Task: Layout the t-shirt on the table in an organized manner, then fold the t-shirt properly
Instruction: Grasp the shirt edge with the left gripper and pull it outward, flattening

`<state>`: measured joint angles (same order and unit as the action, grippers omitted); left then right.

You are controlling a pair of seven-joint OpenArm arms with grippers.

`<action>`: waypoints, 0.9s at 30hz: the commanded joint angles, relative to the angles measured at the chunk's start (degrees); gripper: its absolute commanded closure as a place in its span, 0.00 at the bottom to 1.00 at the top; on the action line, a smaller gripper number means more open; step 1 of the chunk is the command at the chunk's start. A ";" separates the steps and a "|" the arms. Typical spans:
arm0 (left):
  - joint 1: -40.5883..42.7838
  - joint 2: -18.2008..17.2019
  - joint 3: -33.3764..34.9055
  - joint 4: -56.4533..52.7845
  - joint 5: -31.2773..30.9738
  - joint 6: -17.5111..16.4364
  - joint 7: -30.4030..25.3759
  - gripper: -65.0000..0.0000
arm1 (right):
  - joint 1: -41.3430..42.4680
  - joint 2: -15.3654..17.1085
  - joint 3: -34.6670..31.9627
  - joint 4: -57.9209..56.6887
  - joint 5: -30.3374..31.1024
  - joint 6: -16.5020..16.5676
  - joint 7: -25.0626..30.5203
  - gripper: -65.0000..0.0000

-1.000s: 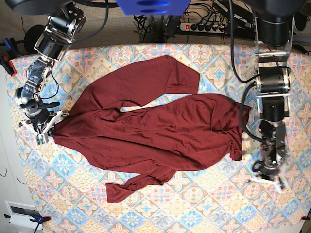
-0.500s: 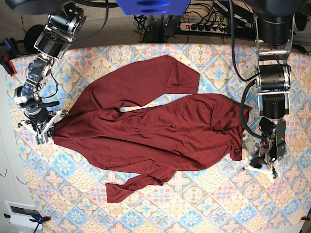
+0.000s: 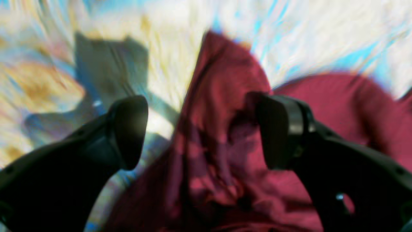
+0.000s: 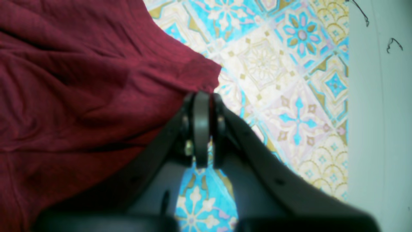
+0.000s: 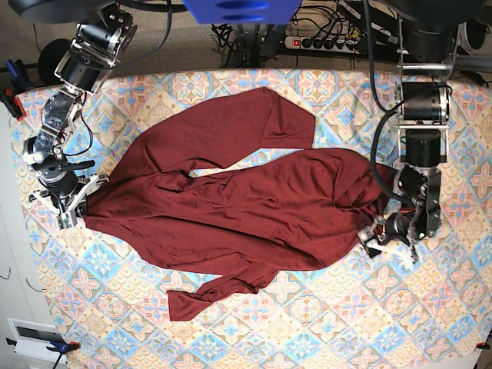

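Spreading apart in the blurred left wrist view, the two black fingers of the left gripper (image 3: 201, 132) are seen with a wide gap between them, released; a raised fold of the large plain dark red knit t-shirt (image 3: 222, 106) stands in that gap, and one finger (image 3: 276, 129) is close against the fabric while the other is clear of it. Whether the fabric is touched cannot be told through the blur. Behind the fold, streaks of the pastel blue, pink and yellow diamond-tiled table cloth (image 3: 305, 35) are made out.

In the right wrist view the right gripper (image 4: 202, 129) is seen clenched, its dark fingers pressed flat together at the corner of the t-shirt's edge (image 4: 199, 77); the fabric appears to be pinched there, though the very contact is hidden by the fingers. The patterned table (image 4: 283, 90) is exposed just beside it, and a pale floor strip (image 4: 379, 129) lies beyond its edge.

From the base view the t-shirt (image 5: 246, 207) is shown lying crumpled across the middle of the table (image 5: 307, 323), one sleeve thrown toward the far edge and a narrow strip trailing toward the near edge. The right gripper (image 5: 75, 206) is set at one end of the garment, the left gripper (image 5: 378, 231) at the opposite end. At the far edge, black cables and a power strip (image 5: 323, 40) are visible.
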<state>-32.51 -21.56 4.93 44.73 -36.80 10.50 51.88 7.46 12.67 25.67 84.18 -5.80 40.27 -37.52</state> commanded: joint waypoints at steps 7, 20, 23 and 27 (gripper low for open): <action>-1.29 1.83 -0.14 0.85 -1.14 -0.26 0.47 0.45 | 1.11 1.09 0.22 1.31 0.84 -0.27 1.34 1.00; -10.87 -4.68 -0.75 -2.31 -1.05 0.18 -17.99 1.00 | 1.11 1.09 0.39 1.40 0.92 -0.27 1.34 1.00; -15.62 -5.82 -0.23 -8.47 -1.14 0.18 -21.59 1.00 | 1.11 1.09 0.22 1.40 1.01 -0.27 1.34 1.00; -19.75 -5.82 0.30 -15.94 0.62 0.18 -22.82 0.75 | 1.11 1.09 0.22 1.40 1.01 -0.27 1.34 1.00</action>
<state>-50.02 -26.55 5.21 27.90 -36.47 10.68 30.46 7.44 12.51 25.54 84.40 -4.56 40.88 -36.93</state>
